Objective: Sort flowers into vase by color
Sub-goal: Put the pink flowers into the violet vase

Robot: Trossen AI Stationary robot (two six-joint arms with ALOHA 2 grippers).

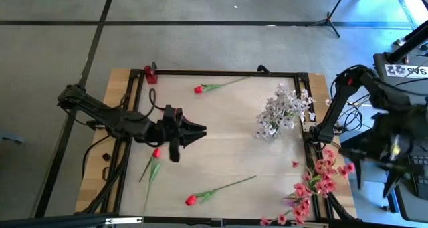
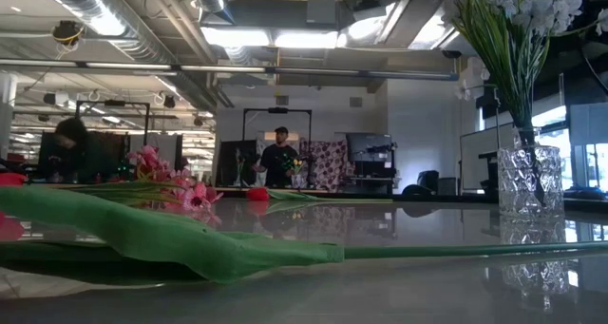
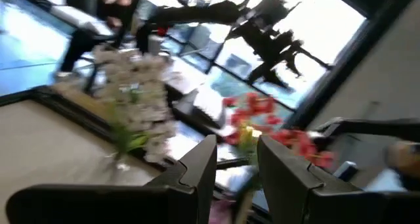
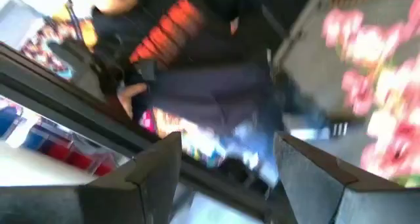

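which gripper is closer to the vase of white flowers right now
The left gripper, over mid-table. The right gripper hangs farther away, off the table's right edge.

The pale wooden surface (image 1: pixel 227 134) sits inside a black frame. On it lie three red buds on green stems: one (image 1: pixel 198 89) near the far edge, one (image 1: pixel 156 153) toward the left side, one (image 1: pixel 191 200) near the front edge. A glass vase (image 2: pixel 529 181) of white sprays (image 1: pixel 284 109) stands on it right of centre. Pink sprays (image 1: pixel 319 181) lie at the front right corner, spilling over the frame, with one small pink blossom (image 1: pixel 295 164) loose beside them
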